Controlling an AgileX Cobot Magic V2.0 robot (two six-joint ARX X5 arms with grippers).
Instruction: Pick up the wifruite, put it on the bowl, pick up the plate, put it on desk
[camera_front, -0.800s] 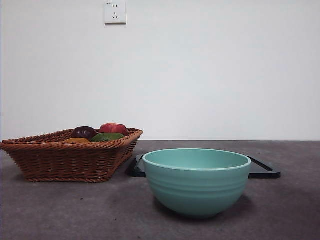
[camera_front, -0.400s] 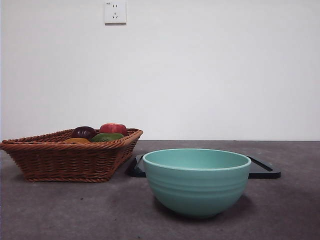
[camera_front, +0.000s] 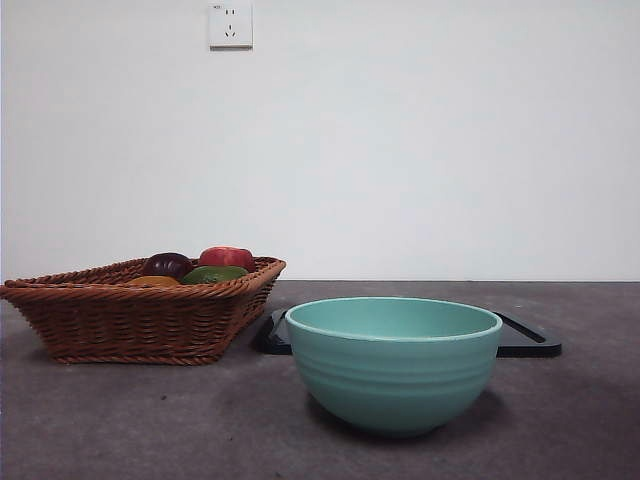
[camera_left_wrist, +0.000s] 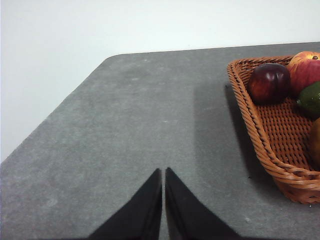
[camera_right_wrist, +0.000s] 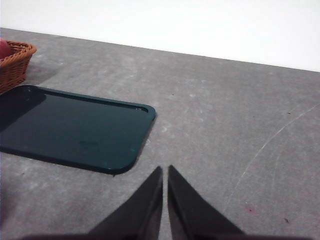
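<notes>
**Q:** So what's sitting in what on your surface (camera_front: 100, 420) right now?

**A:** You've got one wicker basket (camera_front: 140, 320) off to one side holding four fruits: a dark purple one (camera_front: 166, 264), a red one (camera_front: 226, 257), a green one (camera_front: 213, 273), and the wifruite (camera_front: 152, 282), of which only an orange sliver peeks over the rim. One teal bowl (camera_front: 393, 365) stands up front with nothing showing above its rim, though you can't see down into it from that low angle. One flat dark tray (camera_right_wrist: 70, 127) lies behind the bowl, bare on top.

**Q:** And your arms?

**A:** Neither shows in the front view. Your left pincer (camera_left_wrist: 163, 172) hangs over bare surface just beside the basket, jaws pressed together to a thin slit, gripping nothing. Your right pincer (camera_right_wrist: 165, 170) is the same, closed and empty, near the tray's rounded corner but not touching it.
</notes>
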